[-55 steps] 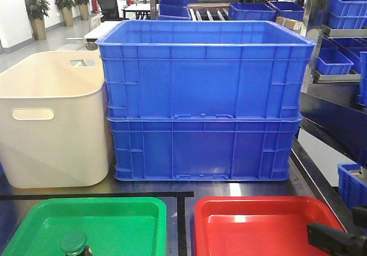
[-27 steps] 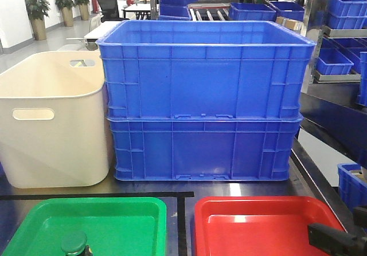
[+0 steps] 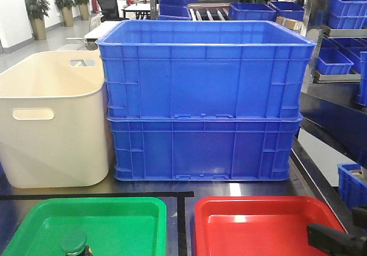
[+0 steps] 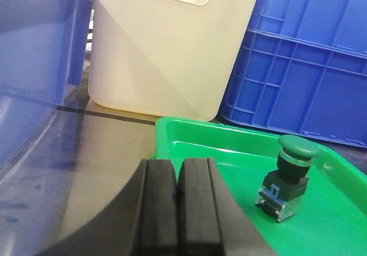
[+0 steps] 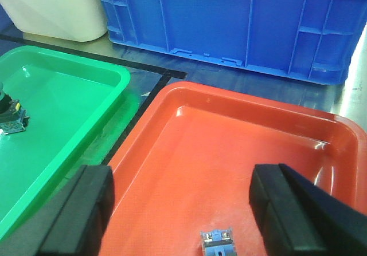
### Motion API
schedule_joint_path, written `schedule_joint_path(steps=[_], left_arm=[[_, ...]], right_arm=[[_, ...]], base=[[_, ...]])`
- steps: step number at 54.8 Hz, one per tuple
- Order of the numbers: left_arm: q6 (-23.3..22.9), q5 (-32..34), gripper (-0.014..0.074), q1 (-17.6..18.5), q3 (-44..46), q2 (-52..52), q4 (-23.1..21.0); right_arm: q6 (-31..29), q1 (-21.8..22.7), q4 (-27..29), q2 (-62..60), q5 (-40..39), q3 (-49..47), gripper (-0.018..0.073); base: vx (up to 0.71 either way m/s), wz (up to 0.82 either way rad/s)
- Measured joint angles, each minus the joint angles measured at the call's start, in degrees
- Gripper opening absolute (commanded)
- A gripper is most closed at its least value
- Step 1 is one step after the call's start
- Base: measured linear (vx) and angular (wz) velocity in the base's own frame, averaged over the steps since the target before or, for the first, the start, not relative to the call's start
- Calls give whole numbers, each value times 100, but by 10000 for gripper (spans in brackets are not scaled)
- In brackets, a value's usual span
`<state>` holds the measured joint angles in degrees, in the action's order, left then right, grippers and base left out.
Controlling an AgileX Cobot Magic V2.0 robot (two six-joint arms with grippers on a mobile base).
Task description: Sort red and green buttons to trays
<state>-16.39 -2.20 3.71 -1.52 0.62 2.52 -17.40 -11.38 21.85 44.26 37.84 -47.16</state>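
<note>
A green-capped button [image 4: 289,176] stands upright on its dark body inside the green tray [image 4: 229,153], also seen low in the front view as the button [image 3: 74,243] in the green tray [image 3: 120,219]. My left gripper [image 4: 178,170] is shut with nothing in it, at the tray's near left corner, left of the button. My right gripper [image 5: 182,178] hangs open over the red tray [image 5: 241,130]. Between and below its fingers lies a small blue-grey button base [image 5: 218,243], its cap cut off by the frame. The red tray [image 3: 258,221] sits right of the green one.
Two stacked blue crates [image 3: 203,95] and a cream tub [image 3: 51,118] stand right behind the trays. Another blue crate wall [image 4: 34,55] rises on the left. Black tape [image 3: 180,221] runs between the trays. The table edge [image 3: 309,176] falls away on the right.
</note>
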Motion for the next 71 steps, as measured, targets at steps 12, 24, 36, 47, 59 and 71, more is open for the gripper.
schedule_joint_path(steps=[12,24,36,47,59,71], left_arm=[[0,0,-6,0,0,0,0],[0,0,-7,0,0,0,0],[0,0,-7,0,0,0,0],[0,0,-6,0,0,0,0],[0,0,-6,0,0,0,0],[0,0,-6,0,0,0,0]], right_arm=[[0,0,0,0,0,0,556],[0,0,0,0,0,0,556],[0,0,-282,-191,0,0,531],[63,0,-882,-946,-392,220,419],[687,19,-1579,-2099,-1859,1729,169],[1830,587,-2583,-3011,-2290,2877,-15]], base=[[0,0],[0,0],[0,0],[0,0],[0,0],[0,0]])
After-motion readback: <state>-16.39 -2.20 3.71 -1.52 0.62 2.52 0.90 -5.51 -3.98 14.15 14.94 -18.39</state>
